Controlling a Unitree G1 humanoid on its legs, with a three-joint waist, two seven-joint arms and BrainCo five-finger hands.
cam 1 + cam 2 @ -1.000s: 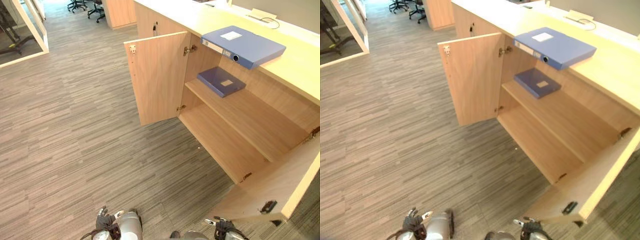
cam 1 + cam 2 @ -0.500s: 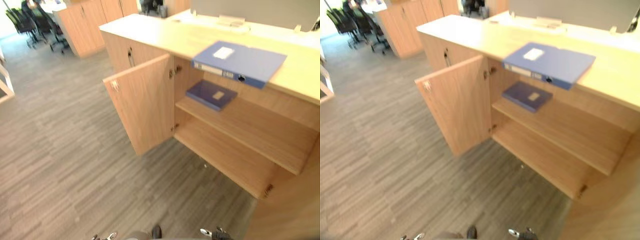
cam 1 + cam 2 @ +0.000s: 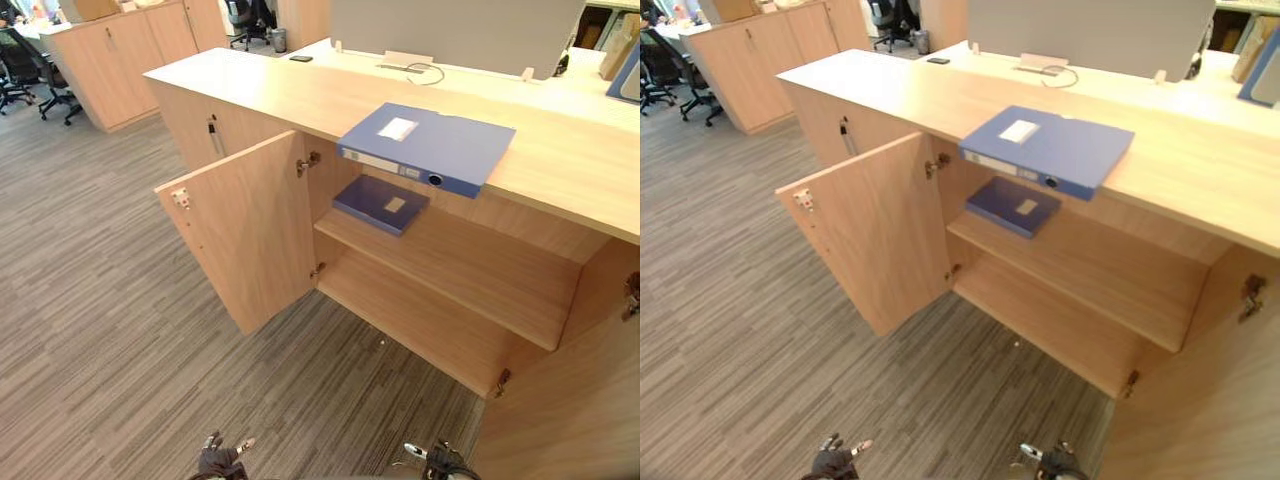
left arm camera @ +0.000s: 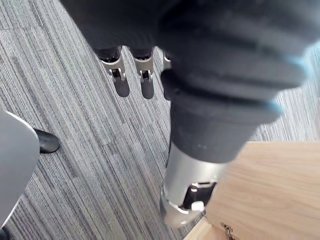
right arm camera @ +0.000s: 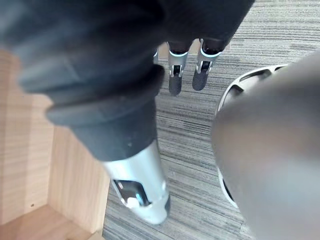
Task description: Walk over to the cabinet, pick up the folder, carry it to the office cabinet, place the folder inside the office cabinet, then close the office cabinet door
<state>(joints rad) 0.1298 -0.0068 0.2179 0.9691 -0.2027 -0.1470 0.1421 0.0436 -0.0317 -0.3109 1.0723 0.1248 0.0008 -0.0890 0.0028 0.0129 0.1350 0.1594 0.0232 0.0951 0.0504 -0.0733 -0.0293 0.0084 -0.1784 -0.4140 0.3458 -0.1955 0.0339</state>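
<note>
Folder [image 3: 425, 150] lies flat on the worktop [image 3: 560, 185] over the open cabinet [image 3: 430, 330], its spine running along the front edge and turned toward the robot, well ahead of and above both hands. Left hand [image 4: 146, 82] and right hand [image 5: 175, 75] hang low, fingers relaxed and empty. The right looks nearer, since the folder sits toward its side.
</note>
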